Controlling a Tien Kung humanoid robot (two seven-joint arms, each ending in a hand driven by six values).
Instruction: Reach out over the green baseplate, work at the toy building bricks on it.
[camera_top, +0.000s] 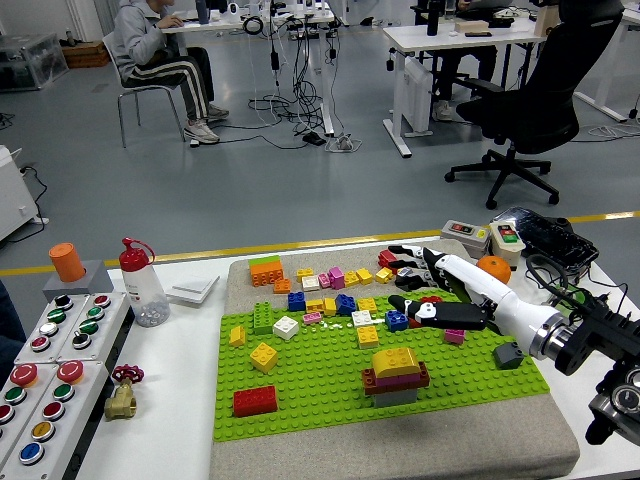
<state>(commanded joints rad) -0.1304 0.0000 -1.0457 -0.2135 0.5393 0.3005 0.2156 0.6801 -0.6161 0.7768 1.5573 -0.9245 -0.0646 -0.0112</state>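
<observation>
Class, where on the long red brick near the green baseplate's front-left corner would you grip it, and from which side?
Pinch the long red brick across its two long side faces, coming from above: it lies flat, studs up, on the green baseplate, with bare studs around it.

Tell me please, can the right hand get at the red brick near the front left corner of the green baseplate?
Probably not easily. The right hand hovers open at the far right of the green baseplate, and the stacked brick model stands between it and the red brick.
</observation>
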